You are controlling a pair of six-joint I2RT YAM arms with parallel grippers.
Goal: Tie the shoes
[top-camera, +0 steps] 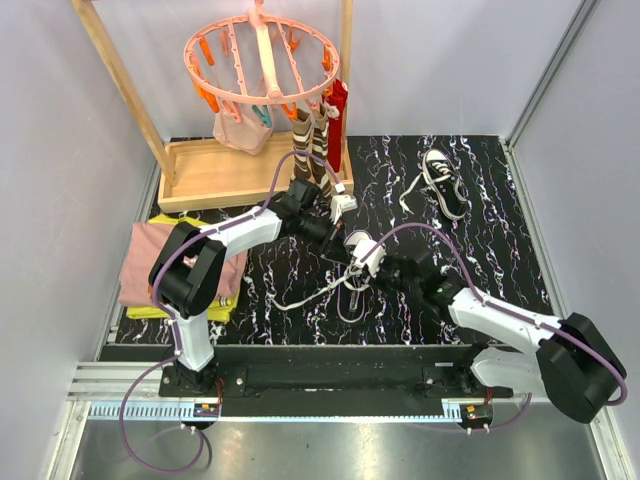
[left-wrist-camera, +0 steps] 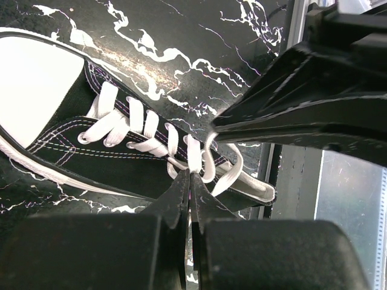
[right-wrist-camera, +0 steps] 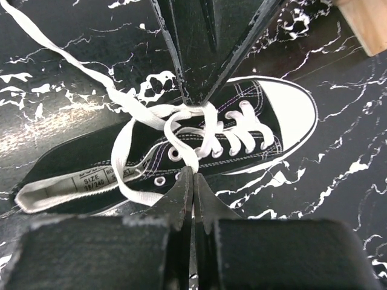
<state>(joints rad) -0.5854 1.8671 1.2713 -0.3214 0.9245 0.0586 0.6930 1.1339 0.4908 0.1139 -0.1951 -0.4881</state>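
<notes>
One black shoe with a white toe cap lies mid-table between both arms. In the left wrist view this shoe shows its laced front, and my left gripper is shut on a white lace just above the top eyelets. My right gripper is shut on a loop of lace from the shoe's other side. The two fingertip pairs nearly meet over the tongue. A long lace end trails toward the front left. The second shoe lies alone at the back right, its laces loose.
A wooden rack with a tray base stands at the back left, carrying a pink round peg hanger and brown striped socks. Folded pink and yellow cloths lie at the left edge. Grey walls enclose the black marbled table.
</notes>
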